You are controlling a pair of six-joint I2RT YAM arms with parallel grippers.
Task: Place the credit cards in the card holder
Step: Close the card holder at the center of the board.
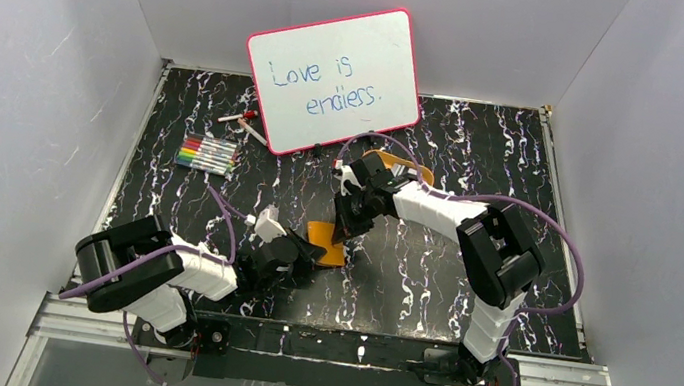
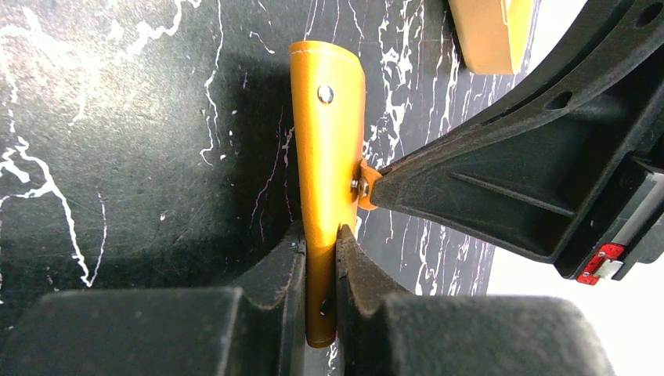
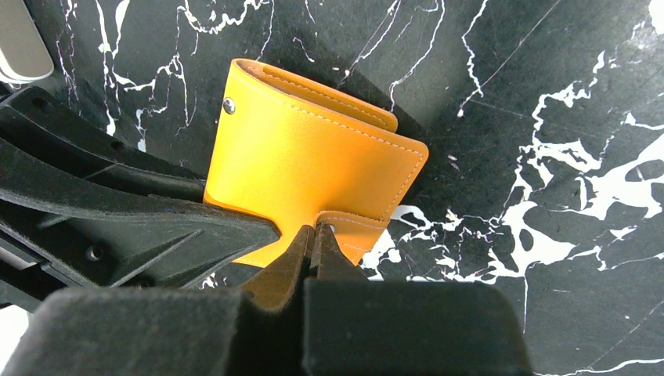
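**Both arms grip the folded card holder at mid-bench**

The card holder [image 3: 313, 157] stands on edge just above the black, white-veined bench [image 1: 426, 286], near the middle of its front half and between the two arms. It is folded over, orange-tan with pale stitching along its edges and a small metal rivet near one corner. Its inside is hidden, so whether anything sits in its sleeves cannot be told.

The left gripper [image 2: 319, 243] has its jaws clamped on the lower edge of the holder, one finger on each face. The right gripper [image 3: 317, 235] comes in from the other side with its jaws pinched together on the small closing tab, which wraps round the holder's edge and carries a metal snap. The two grippers sit close beside each other on the holder.

Behind the right arm lies an orange tray [image 1: 419, 173], mostly covered by the arm, and its contents cannot be made out. Further back a pink-framed whiteboard [image 1: 334, 79] with blue handwriting leans against the rear wall. A row of coloured markers [image 1: 207, 154] lies to the left of it on the bench, well apart from the holder.
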